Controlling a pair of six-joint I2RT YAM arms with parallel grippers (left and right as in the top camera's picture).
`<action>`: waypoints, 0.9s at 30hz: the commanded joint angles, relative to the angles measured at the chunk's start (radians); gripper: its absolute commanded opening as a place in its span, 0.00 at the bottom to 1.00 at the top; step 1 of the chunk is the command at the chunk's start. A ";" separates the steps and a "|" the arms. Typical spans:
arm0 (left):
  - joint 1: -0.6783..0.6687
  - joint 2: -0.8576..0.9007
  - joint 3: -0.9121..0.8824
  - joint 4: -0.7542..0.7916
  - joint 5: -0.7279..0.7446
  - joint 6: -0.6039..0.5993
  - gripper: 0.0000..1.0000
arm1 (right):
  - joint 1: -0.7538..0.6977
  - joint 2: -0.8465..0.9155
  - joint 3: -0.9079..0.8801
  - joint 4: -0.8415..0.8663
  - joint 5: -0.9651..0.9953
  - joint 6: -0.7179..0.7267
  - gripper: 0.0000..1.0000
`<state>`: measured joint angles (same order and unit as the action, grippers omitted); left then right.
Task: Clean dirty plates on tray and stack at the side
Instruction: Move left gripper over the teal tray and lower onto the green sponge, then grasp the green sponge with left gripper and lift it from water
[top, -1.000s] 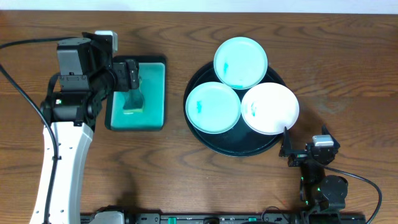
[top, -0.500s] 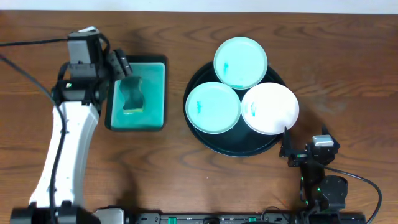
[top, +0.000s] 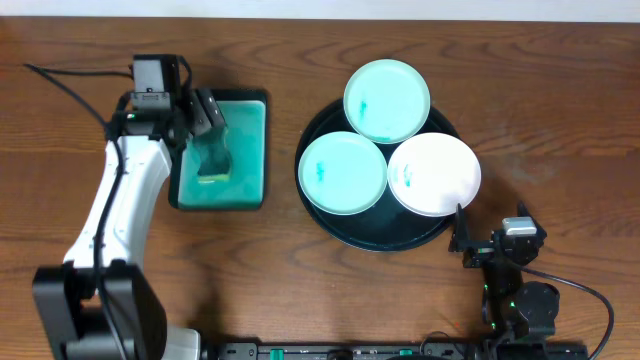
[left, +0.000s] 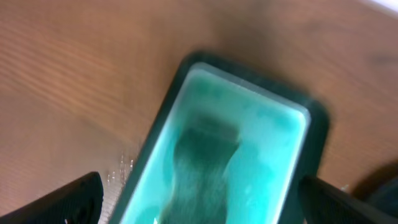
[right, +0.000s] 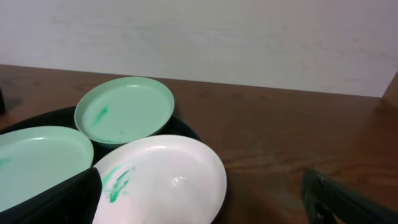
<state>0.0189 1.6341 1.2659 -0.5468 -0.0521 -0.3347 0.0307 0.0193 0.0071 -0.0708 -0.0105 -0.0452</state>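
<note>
While the left claw (top: 210, 120) gapes, plates (top: 342, 172) crowd the tray (top: 375, 238)

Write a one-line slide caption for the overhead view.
Left gripper open over the sponge dish; three smeared plates sit on the black tray; right gripper open beside it.

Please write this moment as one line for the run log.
left gripper: open, above sponge dish | right gripper: open, empty, beside tray | plates: three on tray, smeared | stack: none
</note>
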 joint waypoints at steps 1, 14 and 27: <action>0.002 0.071 0.010 -0.057 -0.002 -0.094 0.99 | 0.016 -0.001 -0.002 -0.004 0.002 -0.012 0.99; 0.002 0.236 0.010 -0.066 0.121 -0.047 0.88 | 0.016 -0.001 -0.002 -0.005 0.002 -0.012 0.99; 0.002 0.330 0.010 0.051 0.110 0.080 0.84 | 0.016 -0.001 -0.002 -0.004 0.002 -0.012 0.99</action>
<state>0.0189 1.9438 1.2659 -0.5106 0.0792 -0.2955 0.0307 0.0193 0.0071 -0.0708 -0.0105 -0.0452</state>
